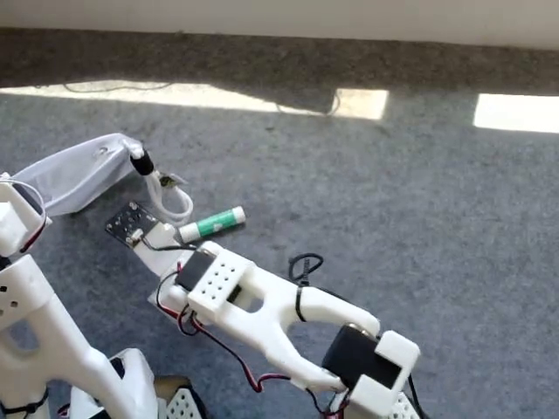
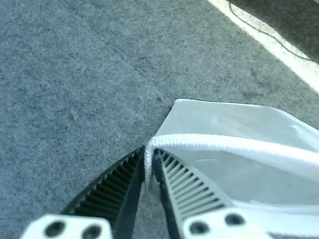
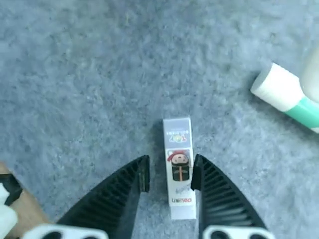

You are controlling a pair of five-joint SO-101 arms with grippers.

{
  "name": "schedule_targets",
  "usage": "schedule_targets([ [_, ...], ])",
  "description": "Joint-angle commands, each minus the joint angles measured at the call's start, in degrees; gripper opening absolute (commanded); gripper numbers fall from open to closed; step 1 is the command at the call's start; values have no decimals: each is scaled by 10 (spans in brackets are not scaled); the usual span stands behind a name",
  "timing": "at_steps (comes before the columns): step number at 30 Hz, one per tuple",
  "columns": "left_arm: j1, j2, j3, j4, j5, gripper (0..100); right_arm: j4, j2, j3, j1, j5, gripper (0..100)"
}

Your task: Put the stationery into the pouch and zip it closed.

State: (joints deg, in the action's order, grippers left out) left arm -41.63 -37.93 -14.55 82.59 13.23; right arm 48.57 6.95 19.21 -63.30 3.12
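The left pincer (image 2: 149, 167) is pressed together on the zip edge of the white pouch (image 2: 234, 124), which is over the grey carpet (image 2: 75, 74). The right pincer (image 3: 170, 165) is spread, straddling a small white eraser (image 3: 178, 142) lying flat. A green-and-white glue stick (image 3: 285, 95) lies nearby.

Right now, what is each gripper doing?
Left gripper: shut on the pouch rim.
Right gripper: open, jaws either side of the small eraser.
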Motion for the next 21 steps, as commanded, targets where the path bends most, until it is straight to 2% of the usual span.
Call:
schedule_targets([
  [1, -6, 2, 0, -13, 5, 7, -11, 19, -53, -3, -6, 139],
  [16, -6, 2, 0, -13, 4, 7, -9, 99, -83, 4, -9, 135],
  [21, -6, 2, 0, -13, 4, 7, -8, 110, -80, 4, -50, 134],
])
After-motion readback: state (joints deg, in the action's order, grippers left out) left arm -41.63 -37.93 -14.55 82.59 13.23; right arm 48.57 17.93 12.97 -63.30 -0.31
